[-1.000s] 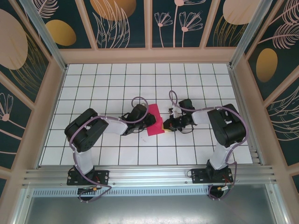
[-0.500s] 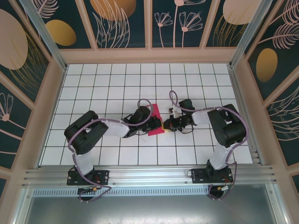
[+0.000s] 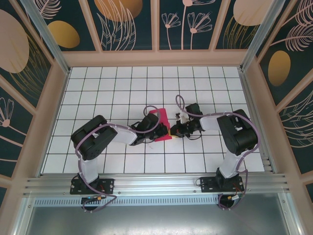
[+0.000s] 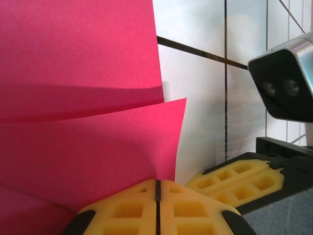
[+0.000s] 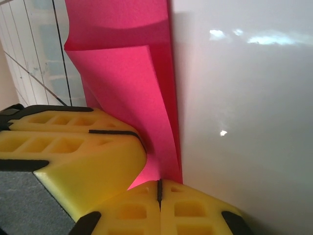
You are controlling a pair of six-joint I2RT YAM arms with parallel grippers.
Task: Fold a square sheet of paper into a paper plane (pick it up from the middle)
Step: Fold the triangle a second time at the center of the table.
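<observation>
The square sheet of paper is being held near the centre of the top view, just over the white gridded table. At the bottom of the left wrist view, it is being pinched by the left gripper, whose yellow fingers are pressed together on it. At the bottom of the right wrist view, its corner is being pinched the same way by the right gripper. The sheet is apparently being doubled over, one layer bowing over another.
</observation>
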